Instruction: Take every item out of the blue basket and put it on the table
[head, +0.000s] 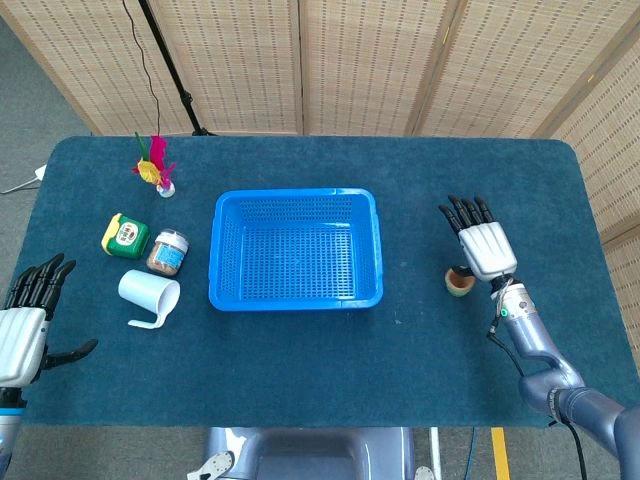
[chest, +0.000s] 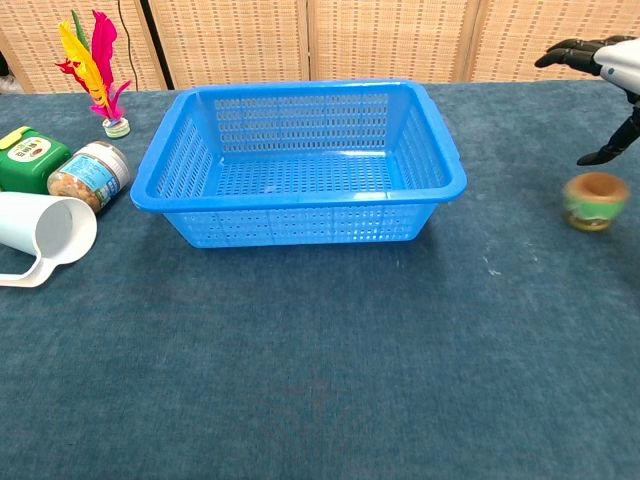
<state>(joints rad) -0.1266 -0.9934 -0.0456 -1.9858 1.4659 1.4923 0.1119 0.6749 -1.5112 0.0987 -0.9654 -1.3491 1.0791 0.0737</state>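
The blue basket (head: 296, 249) (chest: 300, 160) sits mid-table with nothing inside it. A small brown and green cup (head: 460, 282) (chest: 593, 201) stands upright on the cloth to the basket's right. My right hand (head: 478, 236) (chest: 600, 60) hovers just above and behind that cup with fingers spread, holding nothing. My left hand (head: 26, 318) is open at the table's near left edge, away from everything.
Left of the basket lie a white mug (head: 148, 294) (chest: 42, 230) on its side, a glass jar (head: 167, 252) (chest: 90, 172), a green tin (head: 124, 235) (chest: 30, 158) and a feathered shuttlecock (head: 155, 168) (chest: 92, 60). Woven screens stand behind the table.
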